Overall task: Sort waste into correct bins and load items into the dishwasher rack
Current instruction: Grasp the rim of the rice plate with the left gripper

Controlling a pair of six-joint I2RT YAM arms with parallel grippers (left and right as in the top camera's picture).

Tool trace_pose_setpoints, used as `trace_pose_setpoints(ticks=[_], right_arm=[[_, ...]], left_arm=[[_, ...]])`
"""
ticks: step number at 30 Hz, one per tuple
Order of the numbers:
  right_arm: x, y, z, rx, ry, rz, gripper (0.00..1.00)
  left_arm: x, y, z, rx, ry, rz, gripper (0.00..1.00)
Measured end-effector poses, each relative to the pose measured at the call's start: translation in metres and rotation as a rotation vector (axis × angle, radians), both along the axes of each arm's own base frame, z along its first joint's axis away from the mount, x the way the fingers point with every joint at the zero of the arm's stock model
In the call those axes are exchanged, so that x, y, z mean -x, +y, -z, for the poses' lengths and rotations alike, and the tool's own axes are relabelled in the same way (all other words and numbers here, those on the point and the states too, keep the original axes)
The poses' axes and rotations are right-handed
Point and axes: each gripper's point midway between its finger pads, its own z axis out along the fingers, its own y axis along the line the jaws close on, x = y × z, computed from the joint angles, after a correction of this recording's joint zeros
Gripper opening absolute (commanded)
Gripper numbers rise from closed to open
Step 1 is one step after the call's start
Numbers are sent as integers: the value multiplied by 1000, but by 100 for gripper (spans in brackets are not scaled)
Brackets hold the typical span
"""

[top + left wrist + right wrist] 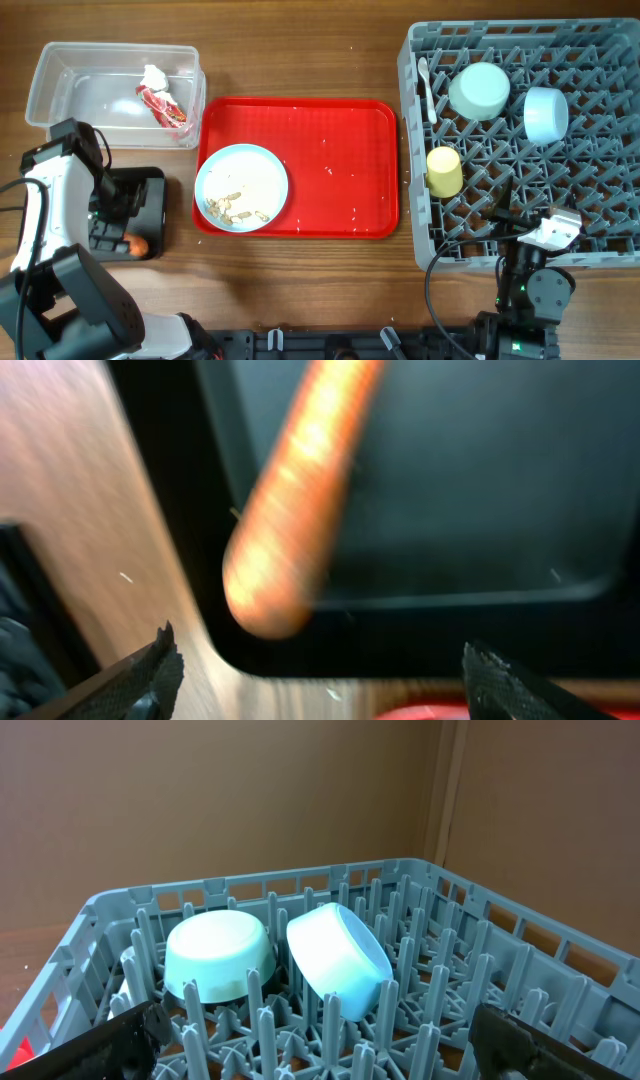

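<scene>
An orange carrot point(138, 245) lies in the black tray point(152, 192); in the left wrist view the carrot point(300, 490) is blurred, inside the tray point(480, 480). My left gripper point(108, 225) point(320, 685) is open and empty just above it. The clear tub point(60, 75) holds a white tissue point(153, 75) and a red wrapper point(165, 107). The pale blue plate point(262, 170) with beige scraps point(235, 208) sits on the red tray. The grey rack point(600, 45) holds two bowls point(480, 90) point(546, 113), a yellow cup point(444, 171) and a white spoon point(427, 85). My right gripper point(515, 222) point(320, 1045) is open over the rack's front.
The red serving tray point(340, 150) lies between the bins and the rack. In the right wrist view one bowl rests upside down and the other on its side among the rack's pegs point(430, 1020). Bare wooden table shows along the front edge.
</scene>
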Motion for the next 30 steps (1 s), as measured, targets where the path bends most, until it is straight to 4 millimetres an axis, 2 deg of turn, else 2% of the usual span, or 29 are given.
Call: trace_pose_setpoints(ticks=[3,4,6,8,9,11,13,16,17,18,20,25,30], right_arm=[[0,0,0,0,0,0,100],[0,0,0,0,0,0,100],[0,0,0,0,0,0,100],[0,0,0,0,0,0,100],[0,0,0,0,0,0,100],[0,0,0,0,0,1,100],[0,0,0,0,0,0,100],[0,0,0,0,0,1,100],[0,0,0,0,0,2,100],[0,0,0,0,0,1,100],[0,0,0,0,0,2,100],[0,0,0,0,0,2,100],[0,0,0,0,0,2,100]], left_arm=[[-14,-11,-5,57,-58,3,81],[-23,-15,-9,67,-95,30,80],[-48,-37,-20,77,-186,149,80],[-68,-76,-29,88,-251,329,75],[-75,-98,-32,84,-271,434,66],[-82,-162,-33,78,-292,716,47],[-84,-209,-31,25,-311,954,45],[-83,-262,-15,-70,-309,1208,44],[-82,-275,-8,-99,-300,1266,41],[-81,-286,2,-132,-288,1323,33],[-88,-298,21,-184,-280,1372,29],[-91,-284,58,-239,-172,1372,30],[-107,-284,57,-275,-226,1346,27]])
